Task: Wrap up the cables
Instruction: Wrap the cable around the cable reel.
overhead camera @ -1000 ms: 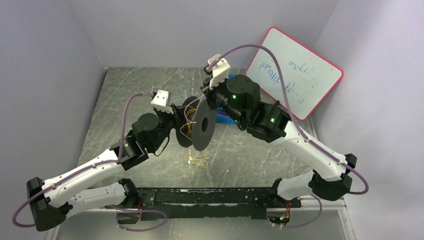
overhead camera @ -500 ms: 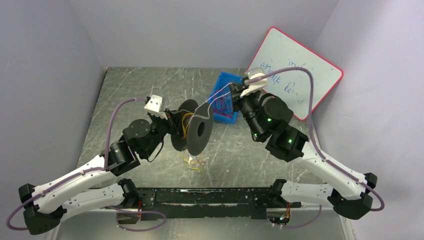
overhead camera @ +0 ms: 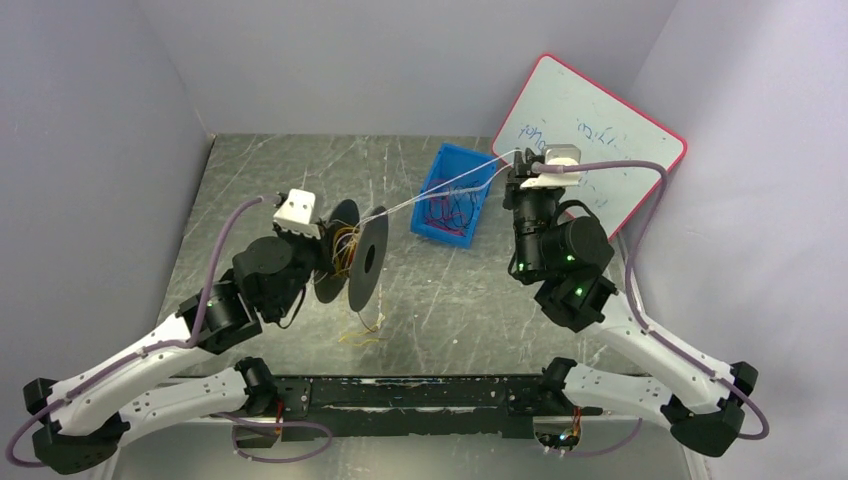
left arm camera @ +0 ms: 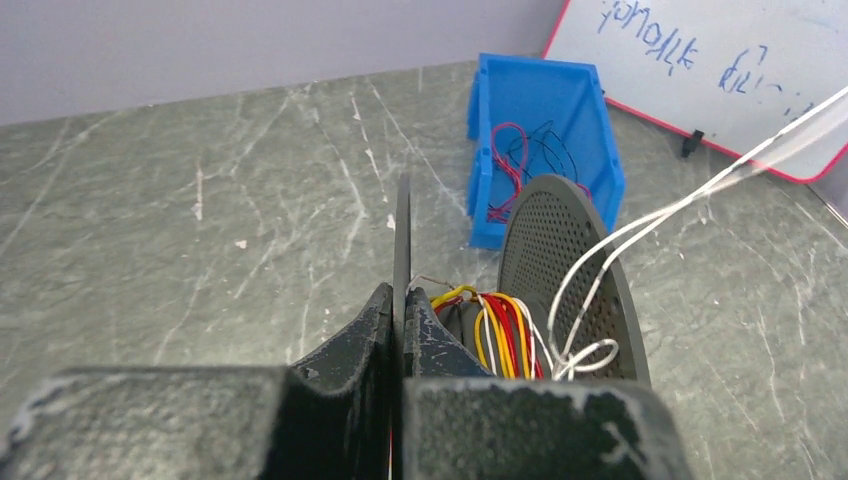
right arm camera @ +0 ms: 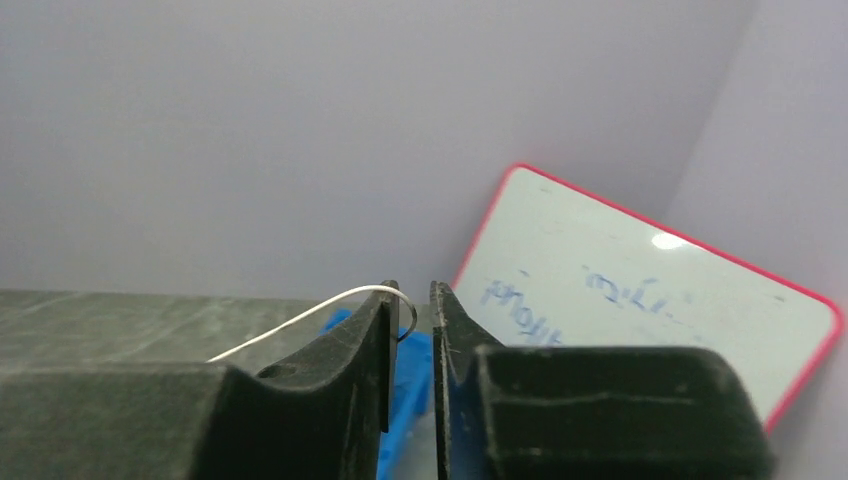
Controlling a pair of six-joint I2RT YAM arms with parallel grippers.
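A black spool [overhead camera: 358, 262] with two disc flanges carries wound red, yellow and white cables [left arm camera: 500, 330]. My left gripper [overhead camera: 325, 255] is shut on the edge of one flange [left arm camera: 402, 230] and holds the spool above the table; in the left wrist view the left gripper [left arm camera: 402, 300] pinches that thin disc. A white cable [overhead camera: 450, 188] runs taut from the spool to my right gripper [overhead camera: 517, 165], raised at the back right. In the right wrist view the white cable [right arm camera: 300, 315] hooks over one fingertip of the right gripper [right arm camera: 412, 295], whose jaws stand a narrow gap apart.
A blue bin [overhead camera: 425, 190] holding several more red and dark wires sits at the back, below the taut cable. A red-framed whiteboard [overhead camera: 590, 140] leans on the right wall. Loose yellow wire ends hang from the spool above the table.
My right gripper has swung from beside the spool to the back right, drawing the white cable out. My left arm has pulled the spool back to the left and turned it.
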